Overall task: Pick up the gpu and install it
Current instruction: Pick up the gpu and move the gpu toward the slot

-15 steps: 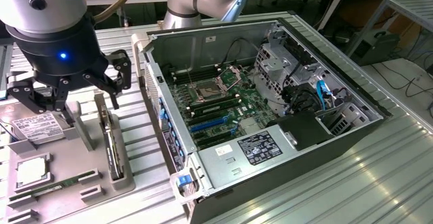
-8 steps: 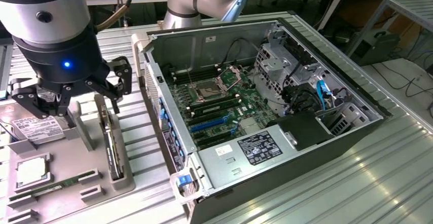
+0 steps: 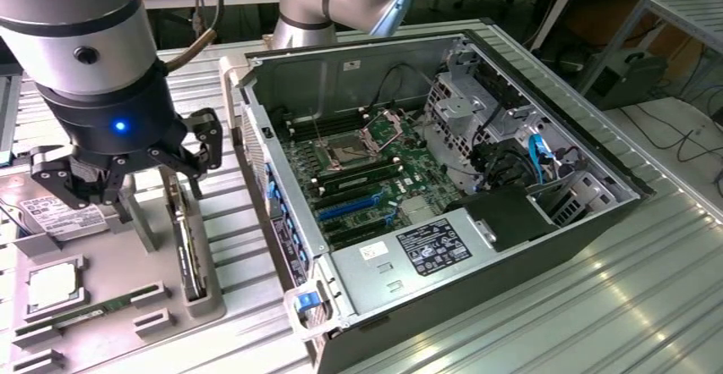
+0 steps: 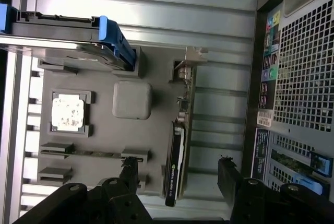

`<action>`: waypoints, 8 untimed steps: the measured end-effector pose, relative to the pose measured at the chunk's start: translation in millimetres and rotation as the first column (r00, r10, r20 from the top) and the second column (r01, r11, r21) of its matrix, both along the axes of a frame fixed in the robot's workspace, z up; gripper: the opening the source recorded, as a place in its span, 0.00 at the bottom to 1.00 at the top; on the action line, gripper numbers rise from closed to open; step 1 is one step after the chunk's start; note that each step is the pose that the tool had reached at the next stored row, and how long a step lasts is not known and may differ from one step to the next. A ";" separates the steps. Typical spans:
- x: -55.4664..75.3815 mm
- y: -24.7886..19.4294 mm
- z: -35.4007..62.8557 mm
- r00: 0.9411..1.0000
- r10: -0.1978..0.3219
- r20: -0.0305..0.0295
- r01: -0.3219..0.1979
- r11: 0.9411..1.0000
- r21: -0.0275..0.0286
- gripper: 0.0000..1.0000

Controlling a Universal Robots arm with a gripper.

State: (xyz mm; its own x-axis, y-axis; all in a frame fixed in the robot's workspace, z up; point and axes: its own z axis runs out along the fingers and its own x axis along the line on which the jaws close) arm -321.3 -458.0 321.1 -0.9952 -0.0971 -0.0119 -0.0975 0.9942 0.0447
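Observation:
The gpu [image 3: 188,251] stands on edge in a slot of the grey holder tray [image 3: 113,268], at the exterior view's left. In the wrist view the gpu [image 4: 177,156] is a thin green card with a black side, and its silver bracket [image 4: 186,75] is at the far end. My gripper [image 3: 141,189] hangs just above the card and is open. The gripper [image 4: 178,176] has one black finger [image 4: 130,171] on each side of the card without touching it. The open computer case [image 3: 452,78] lies beside the tray, with its motherboard [image 3: 361,175] exposed.
On the tray lie a hard drive [image 4: 62,31] in a blue caddy, a CPU [image 4: 68,112], a RAM stick [image 4: 88,152] and a grey block [image 4: 132,99]. The case's perforated rear wall [image 4: 302,78] runs close beside the gpu. The ribbed metal table [image 3: 565,306] surrounds everything.

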 end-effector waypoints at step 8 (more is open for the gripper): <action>0.0 0.1 -14.8 1.000 0.000 -0.008 0.000 1.000 -0.001 0.73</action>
